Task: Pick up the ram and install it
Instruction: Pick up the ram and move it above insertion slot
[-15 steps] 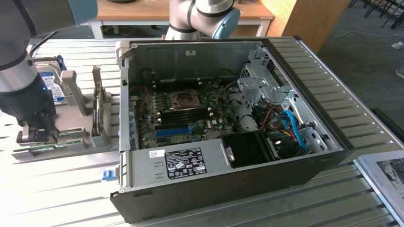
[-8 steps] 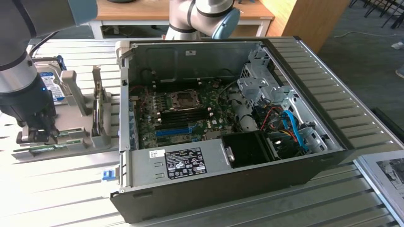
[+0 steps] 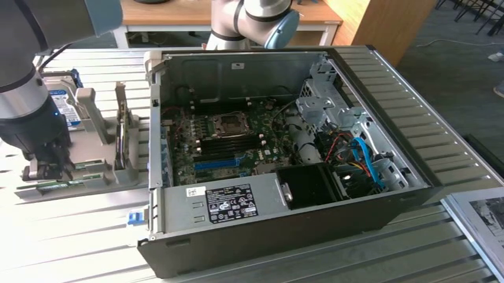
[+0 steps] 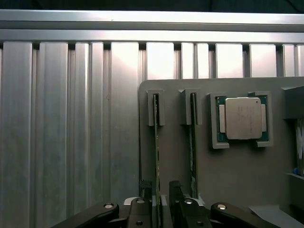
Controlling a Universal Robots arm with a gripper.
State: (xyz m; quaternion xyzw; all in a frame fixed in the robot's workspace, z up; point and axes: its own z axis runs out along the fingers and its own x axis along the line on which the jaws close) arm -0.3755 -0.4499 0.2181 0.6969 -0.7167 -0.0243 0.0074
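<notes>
Two rams stand on edge in the slots of a grey holder [image 4: 228, 175]. The left ram [image 4: 156, 142], a thin green stick, runs back between my two fingertips. My gripper [image 4: 160, 192] straddles it, open, with a small gap showing beside the stick. The second ram [image 4: 192, 147] stands just beside it, outside the fingers. In the exterior view my gripper [image 3: 46, 170] hangs low over the holder [image 3: 102, 171] at the exterior view's left, beside the open computer case [image 3: 260, 236].
A silver processor chip [image 4: 243, 118] lies in a pocket of the holder near the rams. A hard drive [image 3: 67, 106] with a blue-white label stands at the holder's back. Inside the case the motherboard [image 3: 228, 138] shows dark memory slots and a blue slot [image 3: 214, 163].
</notes>
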